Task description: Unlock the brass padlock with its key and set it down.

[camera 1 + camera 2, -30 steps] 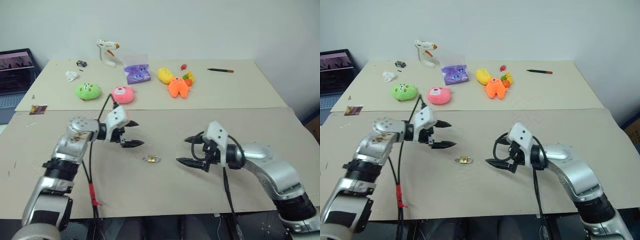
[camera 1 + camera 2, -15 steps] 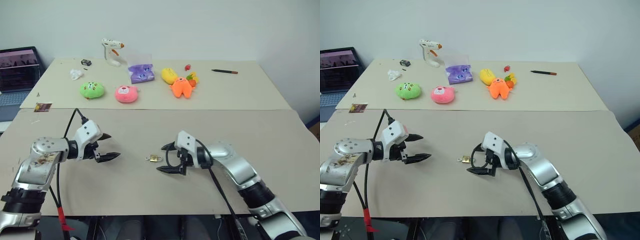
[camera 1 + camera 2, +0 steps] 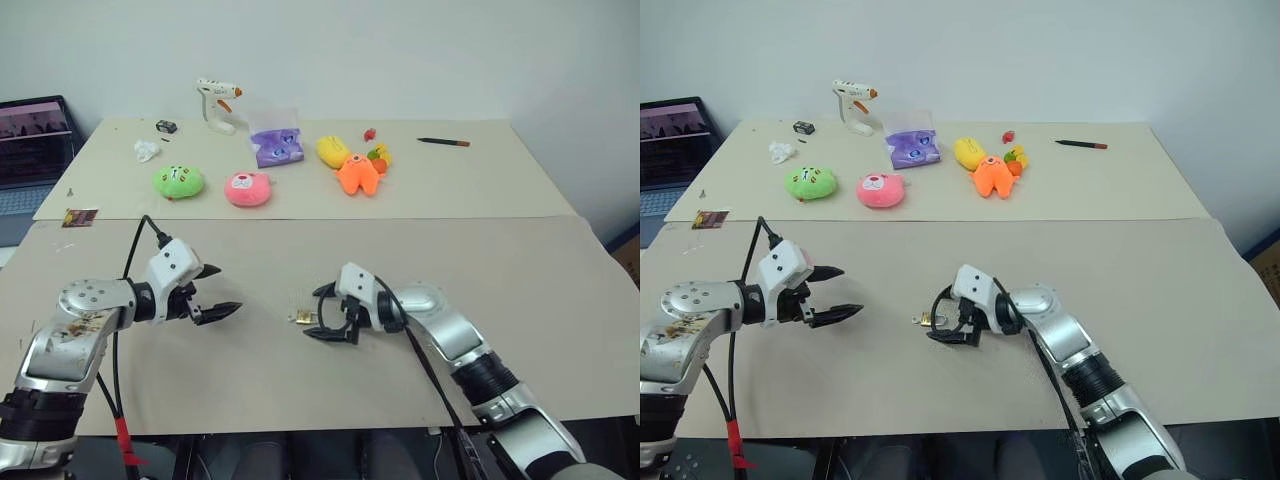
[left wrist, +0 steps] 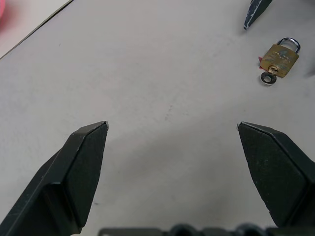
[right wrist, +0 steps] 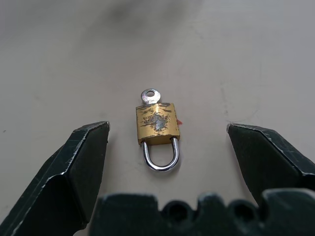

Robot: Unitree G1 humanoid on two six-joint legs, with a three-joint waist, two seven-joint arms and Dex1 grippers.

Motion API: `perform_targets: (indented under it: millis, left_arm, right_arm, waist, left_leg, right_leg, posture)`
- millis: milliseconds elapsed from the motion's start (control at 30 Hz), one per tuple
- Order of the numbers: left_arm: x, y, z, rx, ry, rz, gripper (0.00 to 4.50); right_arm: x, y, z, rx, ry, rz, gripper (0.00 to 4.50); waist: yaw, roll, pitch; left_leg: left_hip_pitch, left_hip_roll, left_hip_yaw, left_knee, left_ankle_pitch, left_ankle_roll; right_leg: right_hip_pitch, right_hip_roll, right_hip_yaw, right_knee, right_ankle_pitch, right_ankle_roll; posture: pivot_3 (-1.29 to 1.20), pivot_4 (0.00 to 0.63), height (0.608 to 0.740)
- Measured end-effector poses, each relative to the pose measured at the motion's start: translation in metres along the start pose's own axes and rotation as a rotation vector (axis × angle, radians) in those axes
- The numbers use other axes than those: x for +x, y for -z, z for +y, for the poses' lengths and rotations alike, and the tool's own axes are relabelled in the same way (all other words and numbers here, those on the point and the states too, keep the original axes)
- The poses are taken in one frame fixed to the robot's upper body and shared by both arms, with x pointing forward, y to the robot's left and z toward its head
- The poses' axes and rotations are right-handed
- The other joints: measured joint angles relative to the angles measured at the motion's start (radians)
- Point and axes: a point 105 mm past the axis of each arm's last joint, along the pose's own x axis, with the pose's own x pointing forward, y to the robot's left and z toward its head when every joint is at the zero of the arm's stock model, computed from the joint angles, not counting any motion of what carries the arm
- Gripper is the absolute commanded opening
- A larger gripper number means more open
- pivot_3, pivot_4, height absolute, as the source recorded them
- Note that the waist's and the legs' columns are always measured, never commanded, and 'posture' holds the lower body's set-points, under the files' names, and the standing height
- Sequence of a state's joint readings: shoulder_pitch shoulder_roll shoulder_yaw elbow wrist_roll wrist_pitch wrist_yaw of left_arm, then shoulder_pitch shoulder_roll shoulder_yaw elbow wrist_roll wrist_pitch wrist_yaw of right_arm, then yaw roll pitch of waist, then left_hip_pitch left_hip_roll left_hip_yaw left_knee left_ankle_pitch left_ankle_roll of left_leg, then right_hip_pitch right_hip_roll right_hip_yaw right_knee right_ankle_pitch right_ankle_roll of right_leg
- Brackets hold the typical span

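Lying flat on the tan surface, the brass padlock sits right between the two black fingers of the right gripper. Its jaws are wide apart and hold nothing. The little silver key is already stuck in the bottom of the padlock, and the shackle loop looks closed. The left gripper hovers off to the side, well apart from the padlock, and its jaws are wide apart and hold nothing too.

What could go wrong? The padlock is tiny and smooth and lies very low. If the fat fingers close too high, I think they could miss it or push it away. A bump on the key could spin the padlock around.

Bare room lies all around the padlock, and both arms have space to move. The near edge of the surface is not far, so a hard push toward the robot could send the padlock off. The plush toys sit far back, well out of the way.
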State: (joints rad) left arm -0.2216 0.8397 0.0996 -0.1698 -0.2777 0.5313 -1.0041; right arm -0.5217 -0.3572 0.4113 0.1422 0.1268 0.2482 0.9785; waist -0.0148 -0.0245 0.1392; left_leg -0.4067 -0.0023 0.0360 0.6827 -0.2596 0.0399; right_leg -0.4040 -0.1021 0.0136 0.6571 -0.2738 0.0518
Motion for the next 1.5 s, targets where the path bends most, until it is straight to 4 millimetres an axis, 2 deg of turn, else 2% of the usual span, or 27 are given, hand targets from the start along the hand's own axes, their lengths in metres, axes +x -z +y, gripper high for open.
perform_targets:
  millis: [300,333,367,567,633,667,833,967,1033,1100,1200,1333,1433,1467,1500]
  left_arm:
    - [-0.001,-0.005,0.003,0.015,-0.011,-0.006,4.49]
    - [-0.001,-0.005,0.003,0.016,-0.012,-0.007,4.5]
    - [-0.001,-0.005,0.004,0.016,-0.012,-0.007,4.5]
    - [-0.001,-0.012,0.008,0.031,-0.021,-0.019,4.5]
    - [-0.001,-0.014,0.009,0.037,-0.024,-0.023,4.5]
    - [-0.001,-0.015,0.01,0.038,-0.025,-0.024,4.5]
    - [-0.001,-0.018,0.012,0.041,-0.028,-0.031,4.5]
    - [0.008,-0.022,0.006,-0.059,0.006,-0.096,4.5]
    - [0.023,-0.028,-0.007,-0.243,0.065,-0.196,4.5]
    - [0.039,-0.035,-0.025,-0.414,0.154,-0.255,4.5]
    - [0.047,-0.048,-0.04,-0.532,0.248,-0.286,4.5]
    - [0.052,-0.075,-0.046,-0.61,0.346,-0.36,4.5]
    - [0.053,-0.09,-0.038,-0.68,0.379,-0.413,4.5]
    - [0.053,-0.095,-0.035,-0.686,0.39,-0.425,3.95]
    - [0.051,-0.098,-0.034,-0.683,0.394,-0.43,3.75]
  right_arm:
    - [0.008,0.001,0.002,-0.001,-0.004,-0.007,4.5]
    - [0.008,0.002,0.002,0.003,-0.004,-0.007,3.99]
    - [0.009,0.004,0.002,0.008,-0.004,-0.005,3.8]
    - [0.011,0.005,-0.001,-0.023,0.008,-0.008,1.69]
    - [0.011,0.005,-0.002,-0.038,0.012,-0.006,1.07]
    - [0.012,0.005,-0.002,-0.041,0.012,-0.006,0.91]
    - [0.012,0.006,-0.002,-0.043,0.012,-0.007,0.92]
    - [0.008,0.005,-0.004,-0.087,0.031,0.01,0.92]
    - [-0.004,-0.001,-0.014,-0.169,0.087,0.03,0.92]
    - [-0.022,-0.015,-0.026,-0.29,0.16,0.034,0.92]
    - [-0.043,-0.033,-0.034,-0.44,0.22,0.038,0.92]
    - [-0.057,-0.05,-0.03,-0.559,0.25,0.031,0.92]
    - [-0.063,-0.05,-0.02,-0.59,0.239,0.045,0.92]
    - [-0.065,-0.049,-0.016,-0.59,0.236,0.05,0.92]
    - [-0.066,-0.047,-0.013,-0.578,0.232,0.052,0.92]
  waist:
    - [0.0,0.0,0.0]
    - [0.0,0.0,0.0]
    - [0.0,0.0,0.0]
    - [-0.002,0.0,0.0]
    - [-0.002,0.0,0.0]
    - [-0.002,0.0,0.0]
    - [-0.002,0.0,0.0]
    - [0.0,0.0,0.0]
    - [0.007,0.0,0.0]
    - [0.009,0.0,0.0]
    - [0.002,0.0,0.0]
    - [-0.007,0.0,0.0]
    - [0.001,0.0,0.0]
    - [0.001,-0.001,0.0]
    - [0.001,0.0,0.0]
  left_leg:
    - [0.0,0.0,0.0,0.0,0.0,0.0]
    - [0.0,0.0,0.0,0.0,0.0,0.0]
    - [0.0,0.0,0.0,0.0,0.0,0.0]
    - [0.001,0.0,0.0,0.0,0.0,-0.001]
    - [0.001,0.0,0.0,-0.001,0.0,-0.001]
    - [0.001,0.0,0.0,-0.001,0.0,-0.001]
    - [0.001,0.0,0.0,-0.001,0.0,-0.001]
    - [0.001,0.0,0.0,-0.001,0.0,-0.001]
    - [0.0,-0.001,0.0,0.0,0.0,-0.001]
    - [-0.002,-0.001,0.0,0.001,0.0,-0.001]
    - [-0.001,-0.001,0.0,0.001,0.0,-0.001]
    - [0.001,-0.001,0.0,0.0,0.001,-0.002]
    - [0.001,-0.001,0.0,0.0,0.001,-0.002]
    - [0.0,-0.001,0.0,0.0,0.001,-0.002]
    - [0.0,-0.001,0.0,0.0,0.001,-0.001]
  right_leg:
    - [0.0,0.0,0.0,0.0,0.0,0.0]
    - [0.0,0.0,0.0,0.0,0.0,0.0]
    - [0.0,0.0,0.0,0.0,0.0,0.0]
    - [0.0,0.0,0.0,0.0,0.0,0.0]
    - [0.0,0.0,0.0,0.0,0.0,0.0]
    - [0.0,0.0,0.0,0.0,0.0,0.0]
    - [0.0,0.0,0.0,0.0,0.0,0.0]
    - [0.0,0.0,0.0,0.0,0.0,0.0]
    - [0.0,-0.002,-0.001,0.001,0.0,0.0]
    - [-0.001,-0.002,-0.001,0.001,0.0,0.0]
    - [0.0,-0.001,-0.001,0.001,0.0,0.0]
    - [0.001,0.0,0.001,0.002,0.0,0.0]
    - [0.001,-0.001,0.001,0.001,0.0,0.0]
    - [0.001,-0.001,0.001,0.001,0.0,0.0]
    - [0.001,-0.001,0.001,0.0,0.0,0.0]
  posture:
    - [0.0,0.15,0.738]
    - [0.0,0.15,0.738]
    - [0.0,0.15,0.738]
    - [0.0,0.15,0.738]
    - [0.0,0.15,0.738]
    - [0.0,0.15,0.738]
    - [0.0,0.15,0.738]
    - [0.0,0.15,0.738]
    - [0.0,0.15,0.738]
    - [0.0,0.15,0.738]
    - [0.0,0.15,0.738]
    - [0.0,0.15,0.738]
    - [0.0,0.15,0.738]
    - [0.0,0.15,0.738]
    - [0.0,0.15,0.738]
